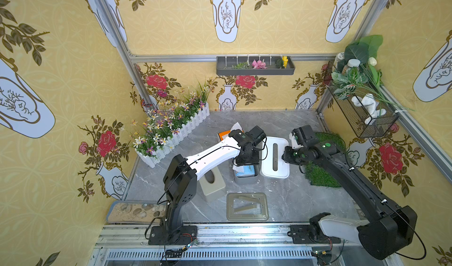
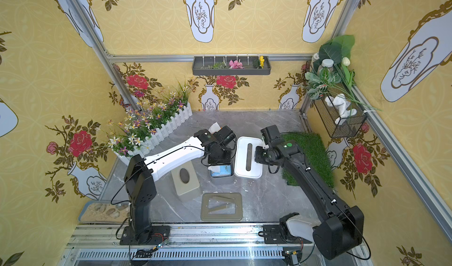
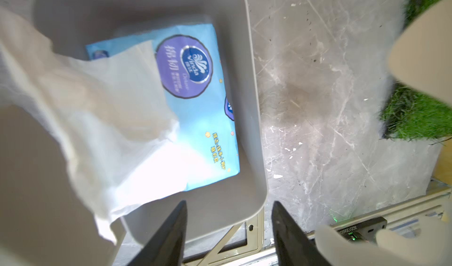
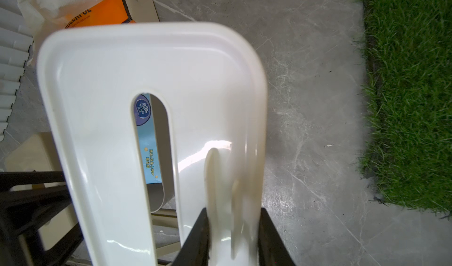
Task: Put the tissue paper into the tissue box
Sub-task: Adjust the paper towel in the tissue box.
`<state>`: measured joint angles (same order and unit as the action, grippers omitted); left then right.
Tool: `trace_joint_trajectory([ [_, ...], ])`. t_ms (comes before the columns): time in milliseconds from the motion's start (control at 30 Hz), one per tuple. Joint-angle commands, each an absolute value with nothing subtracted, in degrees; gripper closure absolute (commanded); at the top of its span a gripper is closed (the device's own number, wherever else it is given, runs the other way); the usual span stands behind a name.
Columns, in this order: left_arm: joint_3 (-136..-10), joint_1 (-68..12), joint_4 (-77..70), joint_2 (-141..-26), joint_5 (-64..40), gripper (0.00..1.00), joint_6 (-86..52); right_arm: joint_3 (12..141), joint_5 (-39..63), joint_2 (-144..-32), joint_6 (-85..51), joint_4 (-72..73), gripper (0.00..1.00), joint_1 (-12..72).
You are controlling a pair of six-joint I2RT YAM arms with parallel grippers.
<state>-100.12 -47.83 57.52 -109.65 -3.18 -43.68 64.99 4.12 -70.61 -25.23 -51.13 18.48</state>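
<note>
The grey tissue box (image 1: 245, 179) (image 3: 254, 130) stands mid-table without its lid. Inside lies the tissue paper, a blue pack (image 3: 195, 120) (image 1: 247, 171) with a loose white sheet (image 3: 102, 110) pulled out over the box's rim. My left gripper (image 3: 230, 203) hangs open just above the box's corner, nothing between its fingers. My right gripper (image 4: 233, 211) is shut on the edge of the box's white slotted lid (image 4: 195, 81) (image 1: 275, 157) (image 2: 248, 157), held beside the box on its right. The blue pack (image 4: 146, 140) shows through the slot.
A beige tissue cover (image 1: 212, 181) stands left of the box and an olive frame (image 1: 247, 206) lies in front. An orange carton (image 4: 102, 10) with tissue sits behind. A grass mat (image 1: 322, 174) lies right, a white flower fence (image 1: 171, 135) back left, a stone tray (image 1: 134, 211) front left.
</note>
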Motion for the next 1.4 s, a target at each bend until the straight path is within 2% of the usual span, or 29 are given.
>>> trace_joint_trajectory([
  [0,-99.32,-47.64,57.72,-107.33,-0.11,0.37,-42.57,64.85,3.71,-71.05,-25.50,-50.45,0.82,18.62],
  [400,-86.49,-44.67,56.99,-101.15,2.50,0.36,-44.25,65.79,3.80,-72.42,-25.15,-50.19,0.82,19.22],
  [600,-88.03,-44.22,55.92,-103.88,3.48,0.36,-41.64,65.83,3.70,-72.51,-25.26,-50.19,0.82,19.20],
  [700,-90.25,-43.99,56.15,-106.83,2.67,0.45,-40.40,65.54,3.59,-72.33,-25.33,-50.10,0.82,19.21],
  [1000,-93.10,-43.59,57.45,-109.76,1.07,0.97,-38.87,64.66,3.26,-71.44,-25.66,-50.27,0.82,18.93],
  [1033,-93.61,-43.59,57.52,-109.93,0.99,1.00,-38.85,64.50,3.30,-71.37,-25.63,-50.20,0.82,18.86],
  [1367,-100.02,-44.44,57.33,-114.67,-1.21,1.00,-38.52,63.83,3.26,-70.27,-24.75,-50.36,0.82,16.72],
])
